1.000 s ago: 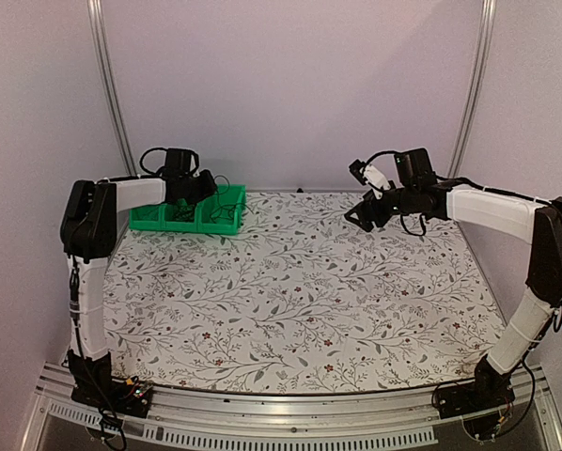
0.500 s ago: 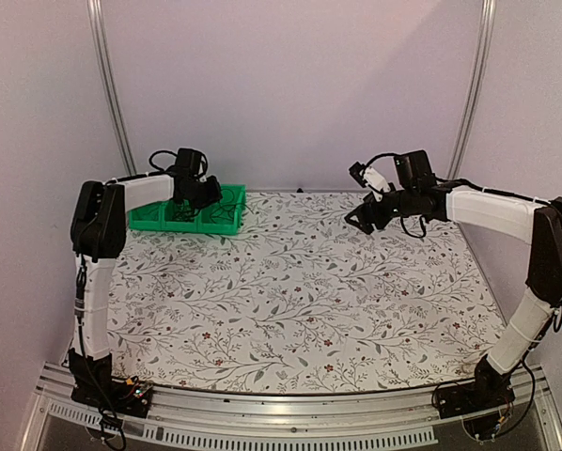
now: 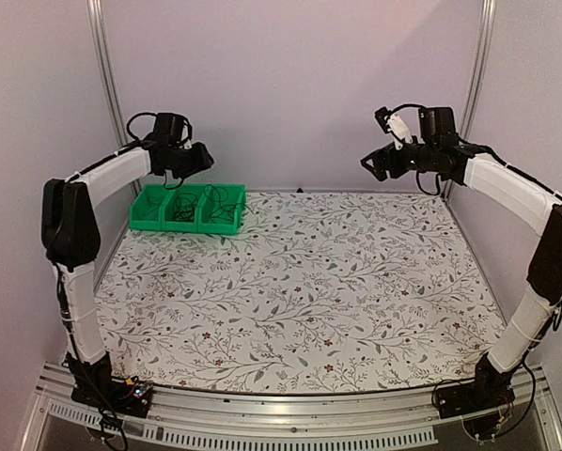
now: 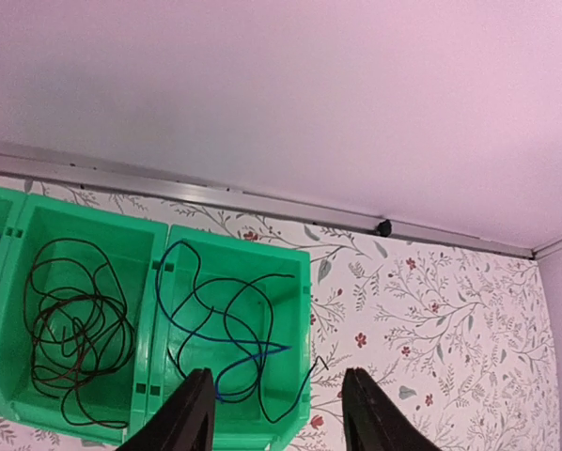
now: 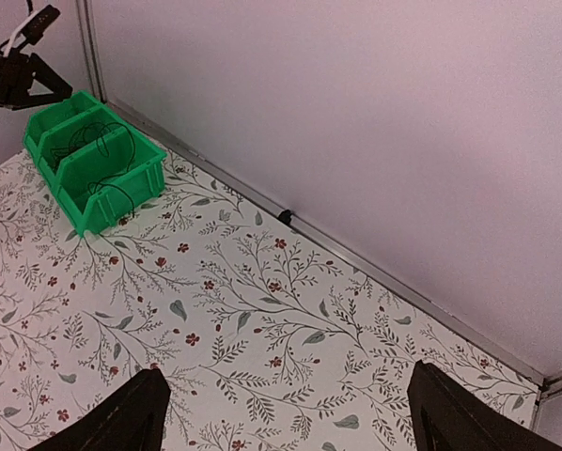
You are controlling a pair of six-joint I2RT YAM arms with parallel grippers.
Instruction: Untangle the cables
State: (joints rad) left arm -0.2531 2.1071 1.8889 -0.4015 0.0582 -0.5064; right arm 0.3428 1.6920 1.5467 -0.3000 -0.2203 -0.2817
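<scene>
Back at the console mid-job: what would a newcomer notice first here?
The green bin at the far left corner of the floral table grabs the eye first, with thin cables coiled loosely in separate compartments. The left gripper hangs above the bin and the right gripper over the table's far right, each with fingers apart and empty.

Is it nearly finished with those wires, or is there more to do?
Mostly done, it seems: the cables lie sorted in compartments of the green bin, none on the table. Nothing is in hand: the left end effector and the right end effector hang open and empty. Possibly left: one compartment holds black and blue strands together.
</scene>
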